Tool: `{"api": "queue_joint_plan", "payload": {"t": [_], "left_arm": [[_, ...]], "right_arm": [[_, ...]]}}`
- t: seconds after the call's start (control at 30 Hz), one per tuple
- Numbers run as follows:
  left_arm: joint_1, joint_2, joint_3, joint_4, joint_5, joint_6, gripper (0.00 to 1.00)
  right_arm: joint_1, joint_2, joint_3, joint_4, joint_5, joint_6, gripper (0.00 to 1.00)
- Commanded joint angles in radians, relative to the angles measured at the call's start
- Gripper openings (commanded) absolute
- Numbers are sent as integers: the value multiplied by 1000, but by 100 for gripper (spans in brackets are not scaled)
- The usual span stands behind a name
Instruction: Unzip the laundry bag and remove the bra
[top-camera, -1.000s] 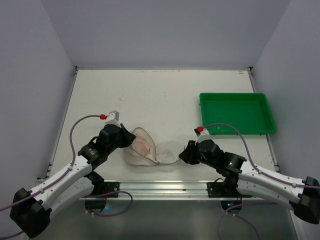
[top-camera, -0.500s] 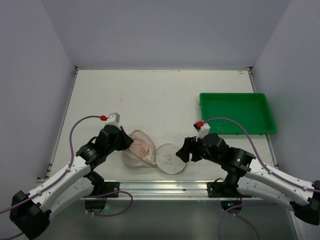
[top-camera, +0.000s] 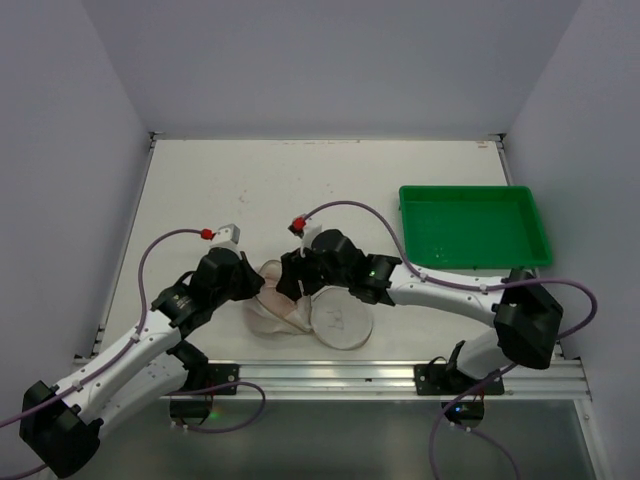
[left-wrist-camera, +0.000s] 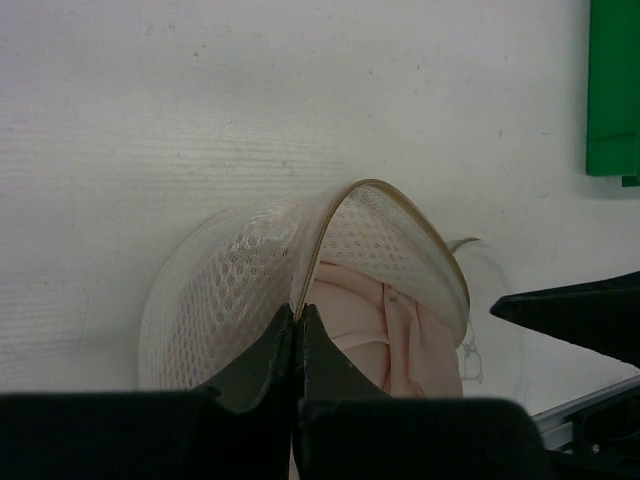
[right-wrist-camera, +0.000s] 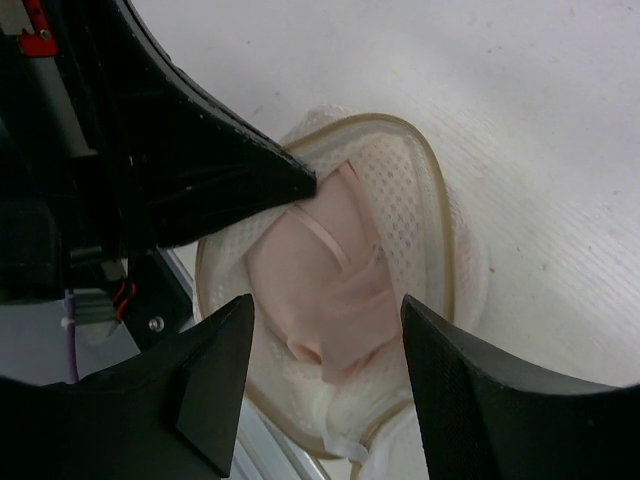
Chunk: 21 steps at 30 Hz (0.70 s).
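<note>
On the white surface (top-camera: 300, 190), the green tray (top-camera: 470, 225) stands at the far right, well apart from the work, perhaps waiting for the garment. Near the front edge lies the laundry bag (top-camera: 272, 308), already unzipped; its flat face (top-camera: 340, 320) is folded down beside it. The left gripper (left-wrist-camera: 298, 325) is closed on the beige rim and lifts it, I think so that the mouth gapes wide. The right gripper (right-wrist-camera: 325, 300) hangs just over this mouth with jaws apart, holding nothing, probably ready to reach in. Inside, the pink bra (right-wrist-camera: 320, 270) is crumpled against the mesh, not yet taken out.
</note>
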Motion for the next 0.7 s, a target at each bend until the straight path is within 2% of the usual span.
{"api": "queue_joint_plan", "payload": {"t": [0.0,0.27,0.57,0.6,0.67], "left_arm": [[7,-7,18,-1,1,23,0],[5,1,1,25,19,23,0],[5,-5,-7,16,13,26,0],[5,-7,-7,14,12,26,0],[7,-8,-10,11,7,25,0]], "right_arm": [[21,67,95,78,-14,-40,62],[41,204,82,121,-20,-31,62],[41,227,25,109,20,-35,64],[41,231,17,108,20,-38,63],[39,231,11,113,11,-41,55]]}}
